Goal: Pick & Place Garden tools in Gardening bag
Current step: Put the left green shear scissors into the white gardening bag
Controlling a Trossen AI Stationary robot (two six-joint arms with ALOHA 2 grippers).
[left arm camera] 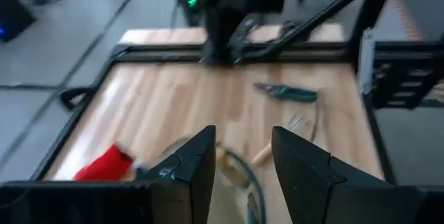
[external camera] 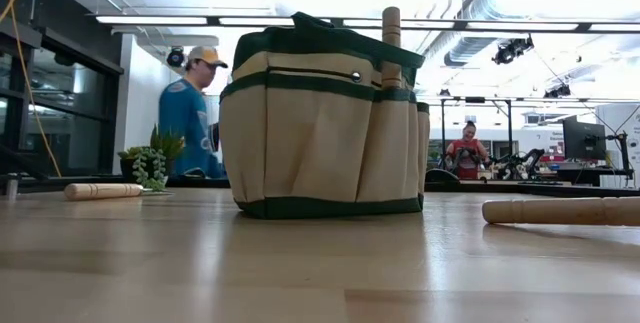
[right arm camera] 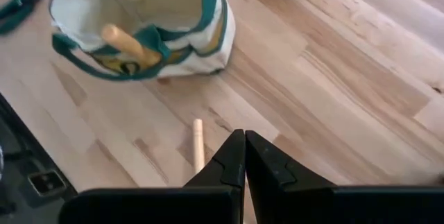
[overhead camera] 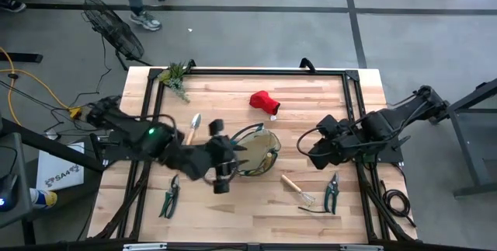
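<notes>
My left claw point(overhead camera: 223, 175) hovers high above the near rim of the round tan canvas gardening bag with dark green trim point(overhead camera: 258, 151), fingers partly apart and holding nothing. My right claw point(right arm camera: 243, 156) waits at the bag's other side, fingers pressed together and empty. A wooden handle point(right arm camera: 127, 42) stands up inside the bag, which sits mid-counter. On the wooden counter point(overhead camera: 233, 212) around it lie a silver trowel with a wooden handle point(overhead camera: 192, 127), a red glove point(overhead camera: 264, 102), two green-handled pruners point(overhead camera: 170, 196) point(overhead camera: 331, 191), a wooden-handled wire rake point(overhead camera: 299, 189) and a green leafy sprig point(overhead camera: 175, 79).
</notes>
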